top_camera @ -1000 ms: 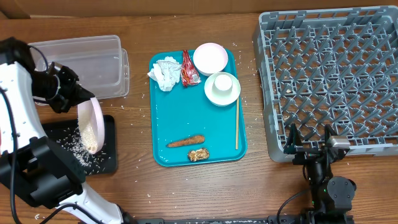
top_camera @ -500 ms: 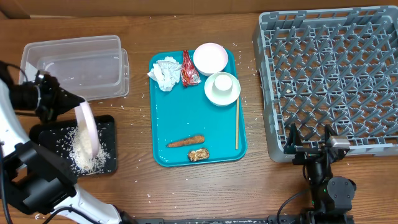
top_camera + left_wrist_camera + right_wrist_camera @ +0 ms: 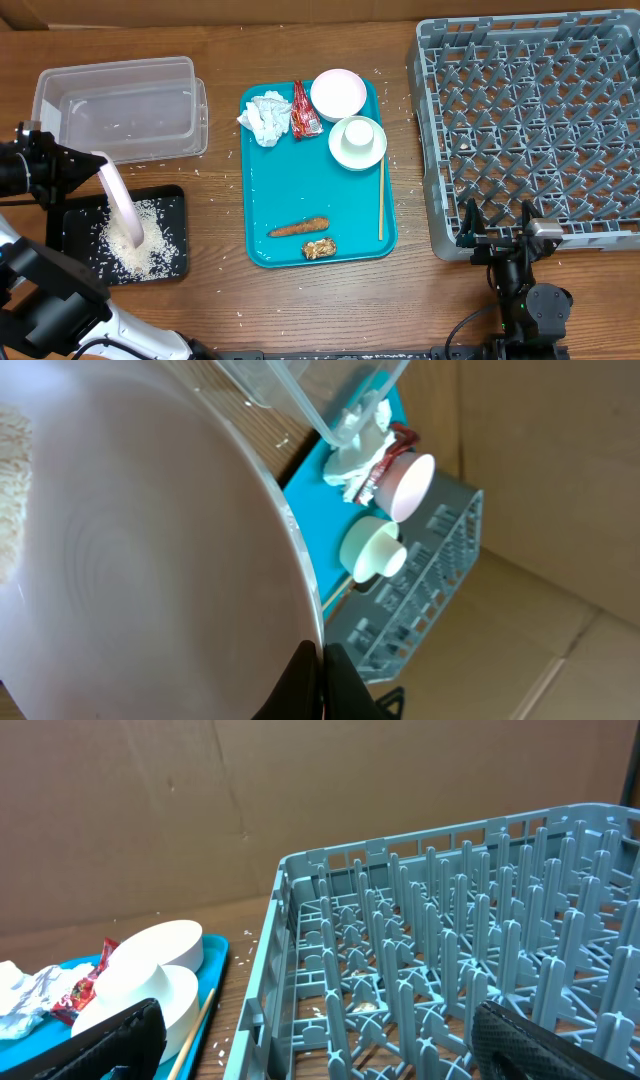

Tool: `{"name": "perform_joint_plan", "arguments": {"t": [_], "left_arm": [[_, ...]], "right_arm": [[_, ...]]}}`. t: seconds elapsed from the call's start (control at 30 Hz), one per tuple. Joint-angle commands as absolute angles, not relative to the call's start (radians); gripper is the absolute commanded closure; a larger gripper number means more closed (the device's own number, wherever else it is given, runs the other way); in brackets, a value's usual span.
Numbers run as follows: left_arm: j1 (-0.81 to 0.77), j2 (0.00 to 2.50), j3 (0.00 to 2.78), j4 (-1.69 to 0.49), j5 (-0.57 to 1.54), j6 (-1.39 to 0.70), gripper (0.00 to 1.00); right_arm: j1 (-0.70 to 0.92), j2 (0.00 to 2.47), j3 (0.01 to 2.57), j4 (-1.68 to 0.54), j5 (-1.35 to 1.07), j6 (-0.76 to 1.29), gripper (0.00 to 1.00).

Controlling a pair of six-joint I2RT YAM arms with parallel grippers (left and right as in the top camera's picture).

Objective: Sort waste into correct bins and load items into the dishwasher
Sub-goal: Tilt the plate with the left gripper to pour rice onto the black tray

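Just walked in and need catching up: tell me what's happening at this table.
The left gripper is clamped on a plate tipped on edge over the black tray, where rice lies heaped. The right gripper sits open in front of the rack, which holds no dishes. The napkin, wrapper, carrot, bowl and cup lie on the teal tray.
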State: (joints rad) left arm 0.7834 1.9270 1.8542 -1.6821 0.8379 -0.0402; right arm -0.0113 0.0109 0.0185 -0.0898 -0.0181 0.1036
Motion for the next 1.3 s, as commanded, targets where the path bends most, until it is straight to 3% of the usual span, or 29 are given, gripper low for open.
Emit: {"name": "perform_joint_plan", "arguments": {"t": [0.0, 0.6, 1.17, 1.27], "left_arm": [[0.810, 1.928, 1.880, -1.690, 0.899, -0.001, 0.96], [0.850, 1.913, 1.854, -1.691, 1.027, -0.052, 0.96], [0.878, 1.901, 1.833, -1.691, 0.975, -0.053, 0.96], [0.878, 1.896, 1.816, -1.691, 1.058, -0.052, 0.96]], "right_arm": [[-0.006, 0.003, 0.008, -0.084, -0.009, 0.097, 0.00], [-0.006, 0.003, 0.009, -0.084, -0.009, 0.097, 0.00], [-0.006, 0.003, 0.008, -0.084, -0.009, 0.097, 0.00], [-0.006, 0.003, 0.008, -0.084, -0.009, 0.097, 0.00]]}}
